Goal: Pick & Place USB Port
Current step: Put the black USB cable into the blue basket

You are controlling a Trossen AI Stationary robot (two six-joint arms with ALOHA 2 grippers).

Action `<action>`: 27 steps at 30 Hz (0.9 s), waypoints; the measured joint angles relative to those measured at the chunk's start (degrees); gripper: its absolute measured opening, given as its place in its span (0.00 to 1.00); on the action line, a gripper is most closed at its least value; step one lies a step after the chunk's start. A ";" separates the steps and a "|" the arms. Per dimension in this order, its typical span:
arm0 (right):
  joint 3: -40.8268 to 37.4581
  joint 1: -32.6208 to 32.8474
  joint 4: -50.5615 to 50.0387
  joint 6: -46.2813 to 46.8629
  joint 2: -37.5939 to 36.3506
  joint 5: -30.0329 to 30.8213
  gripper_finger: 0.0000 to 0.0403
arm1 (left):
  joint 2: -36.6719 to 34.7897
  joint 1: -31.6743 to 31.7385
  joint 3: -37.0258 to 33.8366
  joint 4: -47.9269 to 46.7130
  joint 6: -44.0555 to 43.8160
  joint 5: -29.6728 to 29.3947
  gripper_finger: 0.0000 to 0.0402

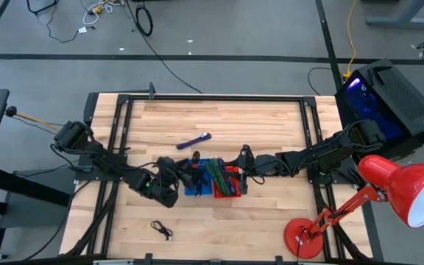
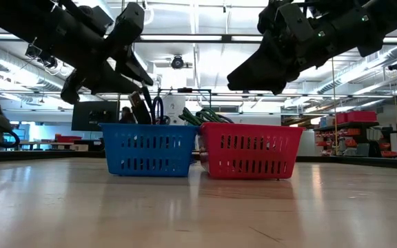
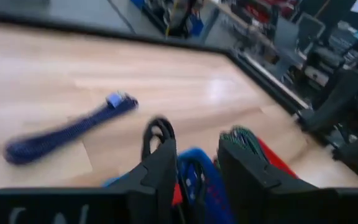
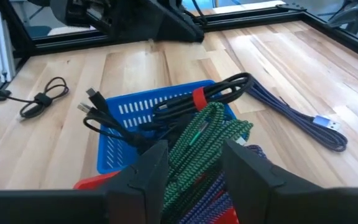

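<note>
A wooden table carries two small baskets side by side at its middle: a blue basket on the left arm's side and a red basket touching it on the right arm's side. In the low view the blue basket and red basket stand upright on the tabletop, their walls meeting.

Both arms reach in over the baskets. The left gripper hangs just above the blue basket, its jaws parted and holding nothing, with the basket rim and a black cable loop showing between and past its fingers. The right gripper hovers over the red basket, jaws likewise apart and empty (its wrist camera looks down between the fingers onto the piled cords).

A green braided cable lies heaped across the red basket and over the edge of the blue one. A black cable bundle with a red tie rests in the blue basket, its plug ends sticking out over the rim.

A blue USB cable lies loose on the table beyond the baskets, well apart from both grippers, its metal plug visible at one end. A small coiled black cable sits alone near the table's front edge.
</note>
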 joint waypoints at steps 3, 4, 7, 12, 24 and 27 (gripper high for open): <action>0.00 0.00 -0.26 0.00 0.00 0.07 0.39 | 0.00 -0.75 0.00 -0.04 4.30 -4.45 0.33; 0.00 0.00 -0.25 0.00 0.00 0.07 0.39 | 0.00 -0.94 0.00 0.00 6.48 -5.26 0.34; 0.00 0.00 -0.26 0.00 0.00 0.06 0.39 | -1.61 -1.71 -0.01 -0.16 13.92 -4.04 0.34; 0.00 0.00 -0.33 -0.02 0.00 0.18 0.39 | -8.57 -3.39 0.00 -0.51 36.78 20.66 0.32; 0.00 0.00 -0.99 1.09 0.00 0.18 0.39 | -17.88 -7.31 0.02 -14.56 33.97 58.75 0.23; 0.00 0.00 -0.97 1.45 0.00 0.18 0.39 | -17.12 -8.99 0.04 -17.62 29.43 61.88 0.20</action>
